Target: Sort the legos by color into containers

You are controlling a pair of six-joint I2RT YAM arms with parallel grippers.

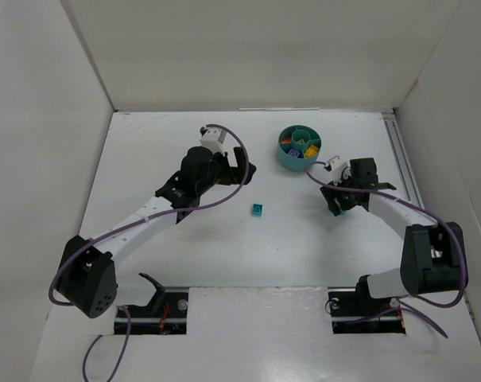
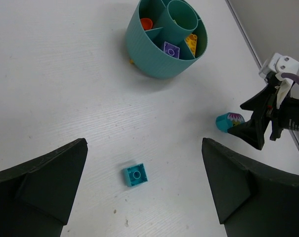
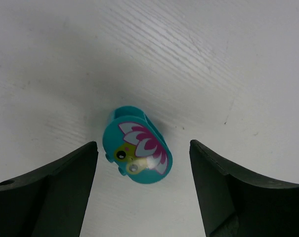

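The round teal tub (image 1: 299,148) stands at the back of the table, right of centre. In the left wrist view the tub (image 2: 154,54) holds an orange-red bit (image 2: 147,23), a purple brick (image 2: 171,49) and a yellow brick (image 2: 191,43) in separate wedges. A teal square brick (image 1: 257,209) lies alone mid-table. It lies below and between the jaws of my open, empty left gripper (image 2: 144,145). My right gripper (image 3: 143,145) is open and hovers over a rounded teal piece with a flower print (image 3: 137,146), which lies on the table between its jaws.
White walls close in the table at the left, back and right. A metal rail (image 1: 399,151) runs along the right edge. A tiny yellow bit (image 2: 131,61) lies at the tub's foot. The right gripper (image 2: 250,129) shows in the left wrist view beside the rounded piece (image 2: 228,121).
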